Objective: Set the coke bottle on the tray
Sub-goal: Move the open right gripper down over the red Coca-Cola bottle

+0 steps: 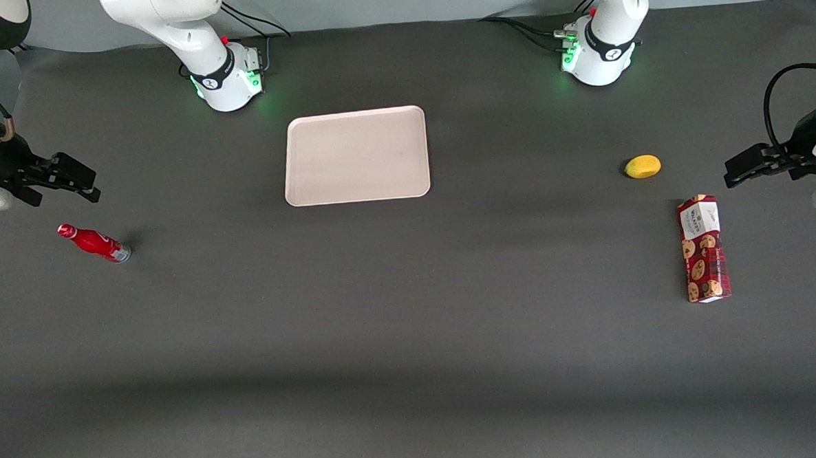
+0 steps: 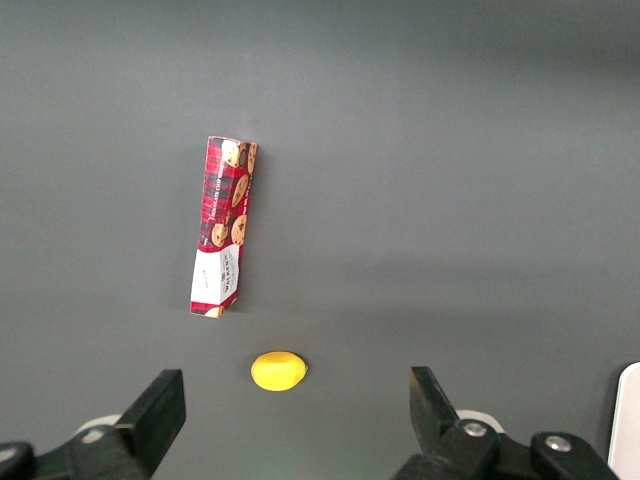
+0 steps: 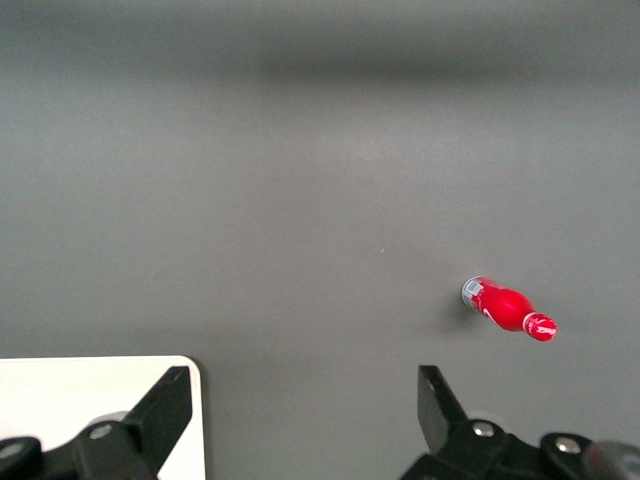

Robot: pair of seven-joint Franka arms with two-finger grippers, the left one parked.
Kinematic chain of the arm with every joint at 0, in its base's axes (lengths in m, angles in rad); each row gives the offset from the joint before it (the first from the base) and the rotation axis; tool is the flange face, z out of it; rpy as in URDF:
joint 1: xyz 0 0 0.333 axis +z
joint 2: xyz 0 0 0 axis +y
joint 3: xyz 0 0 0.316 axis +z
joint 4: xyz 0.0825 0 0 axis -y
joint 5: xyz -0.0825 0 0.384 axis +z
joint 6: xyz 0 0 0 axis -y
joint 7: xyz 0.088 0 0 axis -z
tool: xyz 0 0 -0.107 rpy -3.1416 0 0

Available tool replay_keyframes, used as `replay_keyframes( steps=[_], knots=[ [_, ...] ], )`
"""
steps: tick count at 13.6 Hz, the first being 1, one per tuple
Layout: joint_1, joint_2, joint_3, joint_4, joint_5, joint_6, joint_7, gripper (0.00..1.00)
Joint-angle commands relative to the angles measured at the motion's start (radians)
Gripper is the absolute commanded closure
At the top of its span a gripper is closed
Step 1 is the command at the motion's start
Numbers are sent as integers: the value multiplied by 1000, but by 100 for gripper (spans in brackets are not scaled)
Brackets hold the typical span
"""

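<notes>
The worktop (image 1: 412, 325) is a flat, matte dark grey surface. On it, toward the working arm's end, stands the bottle (image 1: 94, 243): slim, glossy red, with a red cap, white script on its side and a silver base; it appears to stand upright. The pincer (image 1: 79, 185) hangs above the worktop near the bottle, a little farther from the front camera, and touches nothing. In the right wrist view its two black fingers (image 3: 165, 410) stand wide apart with grey surface and the tray's edge between them.

The tray (image 1: 356, 155) lies well apart from the bottle, in the middle of the table. It is a smooth pale pink-beige rectangle with rounded corners and a low raised rim, and nothing lies in it.

Toward the parked arm's end lie a small rounded yellow fruit (image 1: 643, 166) and, nearer the front camera, a long red cardboard cookie box (image 1: 703, 248) printed with biscuits.
</notes>
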Motion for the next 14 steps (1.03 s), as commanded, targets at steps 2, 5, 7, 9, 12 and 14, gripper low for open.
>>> replay_keyframes(
  steps=[2, 5, 7, 9, 12, 14],
  knots=[
    [2, 40, 2, 39, -10, -29, 9, 0],
    [-14, 52, -38, 22, -22, -30, -187, 0],
    [-12, 52, -133, -43, -56, -13, -358, 0],
    [-18, 51, -223, -114, -74, 45, -519, 0],
    [-28, 52, -366, -289, -76, 267, -699, 0],
    [-28, 75, -414, -381, -76, 428, -760, 0]
  ],
)
